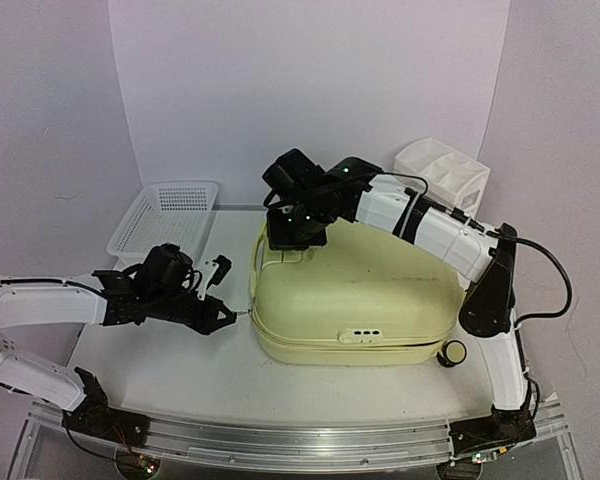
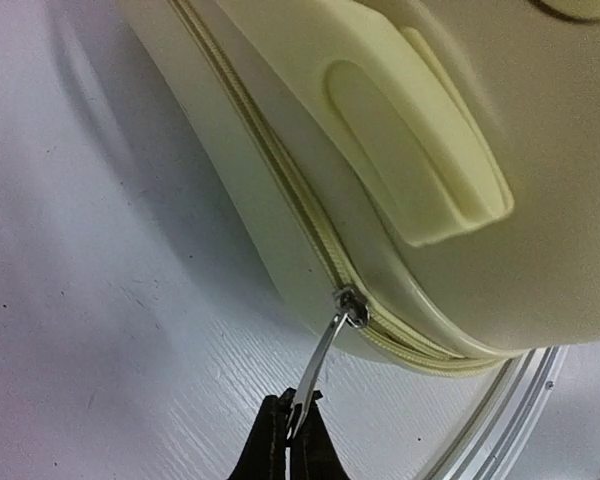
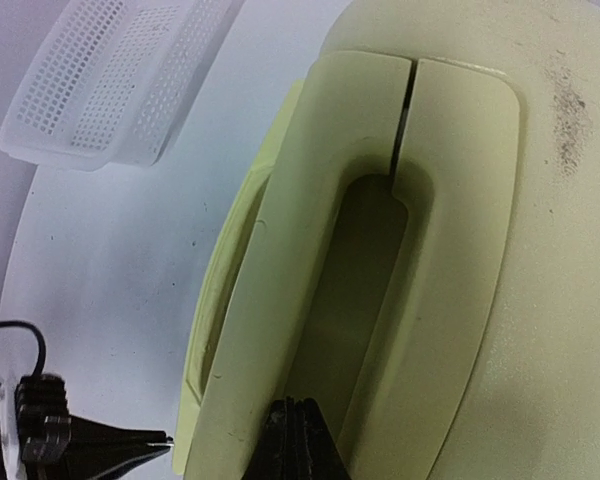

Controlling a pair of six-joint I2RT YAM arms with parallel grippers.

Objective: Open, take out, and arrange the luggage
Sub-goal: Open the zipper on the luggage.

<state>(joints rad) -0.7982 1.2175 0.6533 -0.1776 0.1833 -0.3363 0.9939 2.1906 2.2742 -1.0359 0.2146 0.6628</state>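
Note:
The luggage [image 1: 370,290] lies flat and closed on the table, a pale yellow-green hard shell. My left gripper [image 1: 230,318] sits at its left side, shut on the metal zipper pull [image 2: 325,360]. In the left wrist view the black fingertips [image 2: 280,440] pinch the pull's free end, and the slider sits on the zip near the luggage's [image 2: 540,180] corner. My right gripper [image 1: 292,240] is shut, with nothing between its fingers, over the moulded handle [image 3: 360,250] at the luggage's [image 3: 540,300] far left end. Whether its tips [image 3: 298,410] touch the handle recess I cannot tell.
A white mesh basket [image 1: 165,215] stands at the back left, also seen in the right wrist view as the basket [image 3: 110,80]. A white drawer organizer [image 1: 442,172] stands at the back right. A small cream wheel [image 1: 452,352] shows at the luggage's near right corner.

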